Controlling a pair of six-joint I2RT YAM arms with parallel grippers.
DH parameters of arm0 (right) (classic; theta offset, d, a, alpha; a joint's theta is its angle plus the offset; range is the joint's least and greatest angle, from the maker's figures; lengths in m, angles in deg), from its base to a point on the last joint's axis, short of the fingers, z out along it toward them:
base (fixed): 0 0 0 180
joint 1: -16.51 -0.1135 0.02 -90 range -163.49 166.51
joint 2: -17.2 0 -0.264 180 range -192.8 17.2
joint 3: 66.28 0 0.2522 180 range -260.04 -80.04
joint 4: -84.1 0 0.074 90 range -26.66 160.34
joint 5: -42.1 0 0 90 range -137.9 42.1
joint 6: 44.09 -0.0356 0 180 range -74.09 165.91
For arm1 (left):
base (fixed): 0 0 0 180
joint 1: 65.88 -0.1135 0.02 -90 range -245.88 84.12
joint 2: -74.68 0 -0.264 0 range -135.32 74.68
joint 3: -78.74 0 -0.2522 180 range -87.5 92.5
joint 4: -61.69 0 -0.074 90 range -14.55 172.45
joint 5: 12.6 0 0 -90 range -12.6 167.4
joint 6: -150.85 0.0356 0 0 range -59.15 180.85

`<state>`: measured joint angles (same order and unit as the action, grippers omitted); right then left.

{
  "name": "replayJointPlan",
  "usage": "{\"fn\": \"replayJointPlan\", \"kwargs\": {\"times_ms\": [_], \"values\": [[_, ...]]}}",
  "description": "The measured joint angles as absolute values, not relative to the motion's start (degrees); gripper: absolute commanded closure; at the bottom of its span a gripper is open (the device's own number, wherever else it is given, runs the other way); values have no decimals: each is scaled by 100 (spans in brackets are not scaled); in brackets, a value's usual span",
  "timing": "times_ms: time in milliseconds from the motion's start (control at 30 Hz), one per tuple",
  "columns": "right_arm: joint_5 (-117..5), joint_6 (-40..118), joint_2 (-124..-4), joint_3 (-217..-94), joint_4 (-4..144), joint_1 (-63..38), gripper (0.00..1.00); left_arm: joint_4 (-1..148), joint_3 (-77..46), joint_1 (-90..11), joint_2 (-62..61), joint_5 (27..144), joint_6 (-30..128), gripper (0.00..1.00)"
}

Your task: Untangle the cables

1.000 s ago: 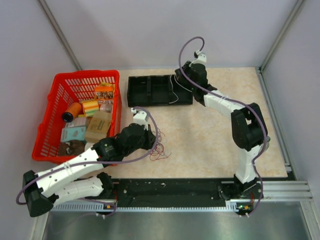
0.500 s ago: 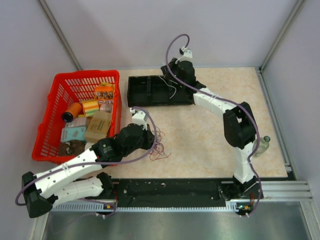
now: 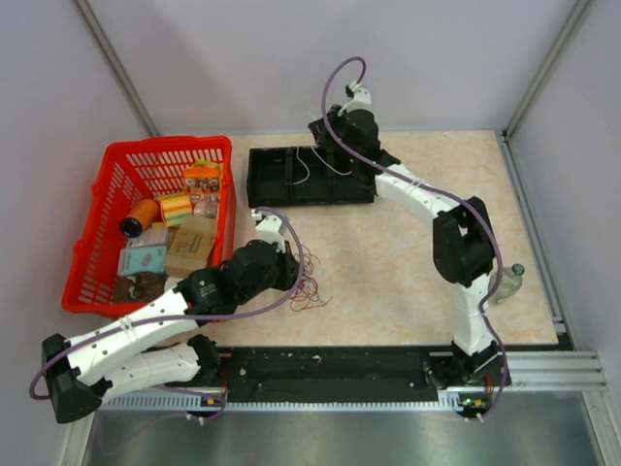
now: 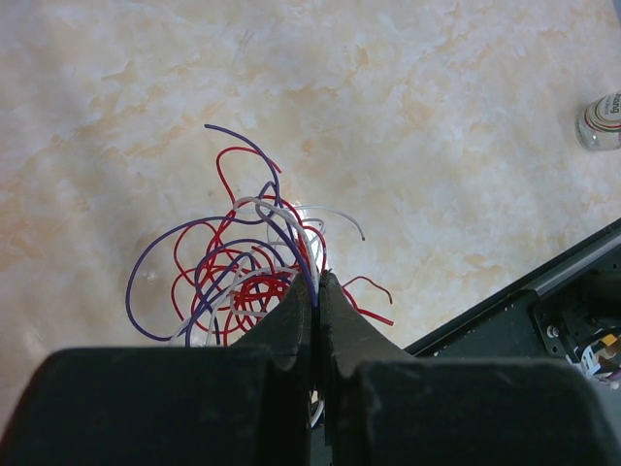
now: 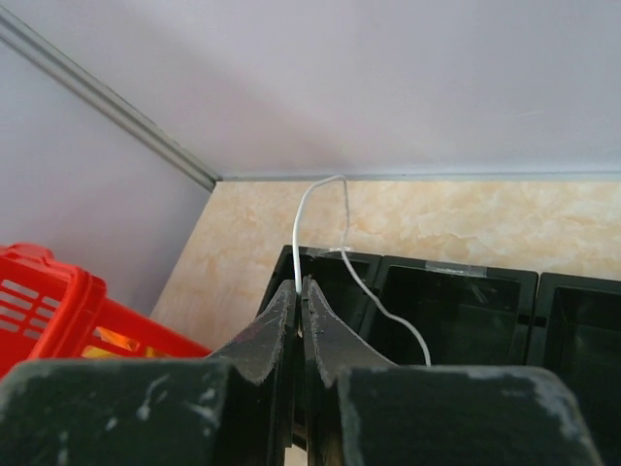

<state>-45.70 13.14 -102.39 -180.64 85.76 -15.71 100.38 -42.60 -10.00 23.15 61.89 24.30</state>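
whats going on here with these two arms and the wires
Two robot arms are untangling thin wires. The left gripper is shut on strands of the red, white and purple tangle lying on the table. The right gripper is shut on a single white wire, holding it above the black tray at the far side, apart from the tangle.

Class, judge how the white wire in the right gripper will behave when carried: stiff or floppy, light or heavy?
Likely springy rather than limp: the white wire arches above the right gripper, then droops in a wave toward the black tray. Probably very light, being hair-thin. It might slip, as the shut jaws pinch only one spot partway along.
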Motion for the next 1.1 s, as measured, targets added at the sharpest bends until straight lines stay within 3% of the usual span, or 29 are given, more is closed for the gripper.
{"fn": "replayJointPlan", "kwargs": {"times_ms": [500, 1100], "values": [[-4809, 1167, -9288, -17395, 8943, -1432, 100, 10040, -4260, -1000, 2232, 6184, 2432, 100], [-3357, 3080, -8711, -17242, 7682, -1414, 100, 10042, -4260, -1000, 2263, 6189, 2436, 100]]}}
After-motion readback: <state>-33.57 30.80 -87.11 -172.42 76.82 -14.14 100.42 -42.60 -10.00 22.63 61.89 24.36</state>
